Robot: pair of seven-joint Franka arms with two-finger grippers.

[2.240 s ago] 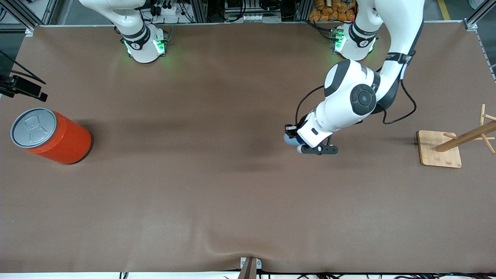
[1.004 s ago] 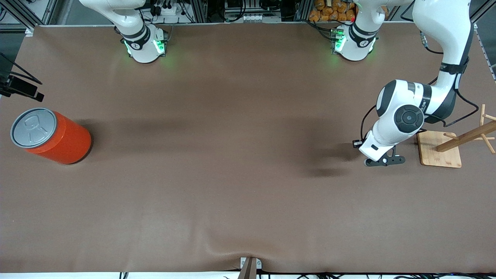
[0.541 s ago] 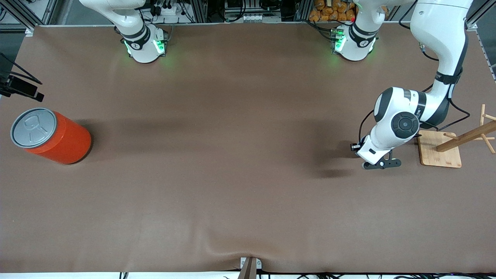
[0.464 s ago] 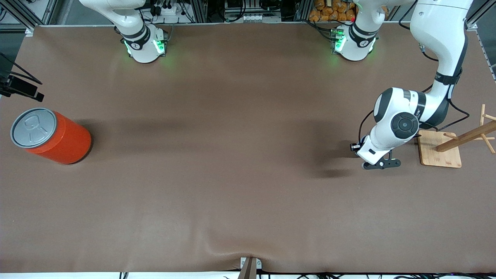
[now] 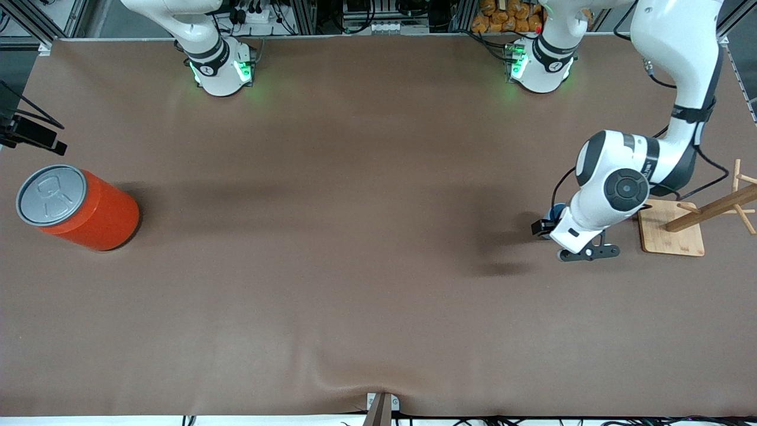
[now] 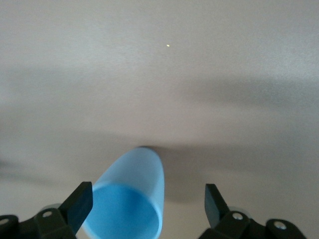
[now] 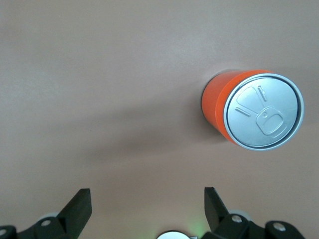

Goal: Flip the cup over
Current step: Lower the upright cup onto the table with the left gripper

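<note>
Brown matte cloth covers the whole table (image 5: 355, 296); toward the right arm's end of it stands the orange can (image 5: 89, 210) with its grey pull-tab lid, upright, and the right wrist view looks down on that lid. Toward the left arm's end stands a wooden rack (image 5: 698, 219) on a pale square base. The right arm waits raised above the can's end of the table, and the right gripper (image 7: 147, 211) is spread wide with nothing between its fingers. The left gripper (image 6: 147, 209) hangs low over the cloth beside the rack's base; its fingers are parted, wider than the cup (image 6: 130, 199) between them. The cup is light blue, mouth up, darker inside, standing on the cloth; one finger (image 6: 79, 204) is just beside its rim, the other well clear.
</note>
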